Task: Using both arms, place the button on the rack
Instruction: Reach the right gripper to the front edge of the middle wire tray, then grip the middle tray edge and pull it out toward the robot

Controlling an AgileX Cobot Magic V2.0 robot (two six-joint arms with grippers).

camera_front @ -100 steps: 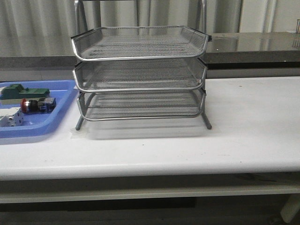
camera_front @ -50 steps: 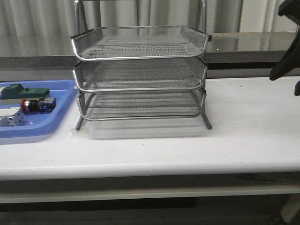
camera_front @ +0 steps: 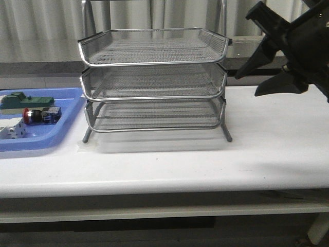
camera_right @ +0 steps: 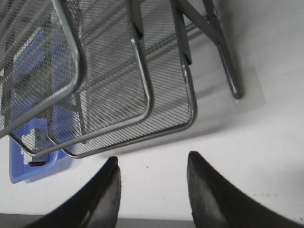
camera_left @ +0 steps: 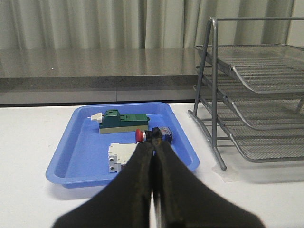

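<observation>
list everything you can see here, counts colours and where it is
rack: 1, silver wire mesh, three tiers, middle of the table
blue tray: 1, blue, on the table left of the rack
button: 1, red cap with dark body, lying in the blue tray
green block: 1, green, in the blue tray behind the button
white block: 1, white, in the blue tray in front of the button
table: 1, white
left pincer: 1, black, shut and empty, aimed toward the button
right pincer: 1, black, open and empty, in the air right of the rack
</observation>
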